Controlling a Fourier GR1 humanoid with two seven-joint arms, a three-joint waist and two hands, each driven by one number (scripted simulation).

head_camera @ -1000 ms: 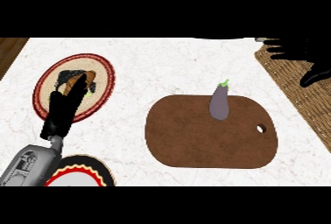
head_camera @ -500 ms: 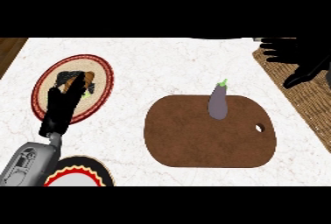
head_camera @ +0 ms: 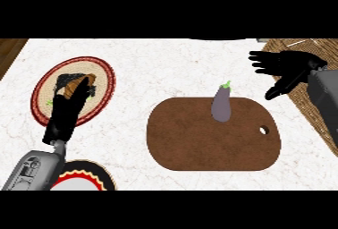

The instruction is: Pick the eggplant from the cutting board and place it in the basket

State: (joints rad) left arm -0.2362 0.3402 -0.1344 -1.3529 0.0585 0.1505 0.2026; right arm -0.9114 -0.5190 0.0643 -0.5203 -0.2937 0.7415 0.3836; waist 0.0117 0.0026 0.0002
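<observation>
On the far half of the dark brown rounded wooden cutting board [head_camera: 213, 134], head view: small purple eggplant with a green stem [head_camera: 221, 104], stem pointing to the far edge of the white marbled surface [head_camera: 165, 62]. Eggplant free, nothing touching it.

Right hand [head_camera: 285, 67] hovers near the far right corner, above the boundary between the surface and a brown woven area [head_camera: 315, 105], probably the basket, mostly out of frame. Fingers spread wide, holding nothing, well apart from the eggplant, to its right and further back.

Left hand [head_camera: 66, 114] lies over the round woven plate with a red rim [head_camera: 104, 87] near the left edge, fingers extended across dark food [head_camera: 73, 82]; holding nothing that I can tell. Second plate, red and yellow scalloped rim [head_camera: 86, 174], at the near left corner.

Risks, as judged:
- Eggplant is smooth and tapered; closing on the narrow stem end could squeeze it out sideways.
- It may roll on the board if nudged from the right before the fingers enclose it.
- Basket rim not visible, so the release spot is uncertain.
</observation>
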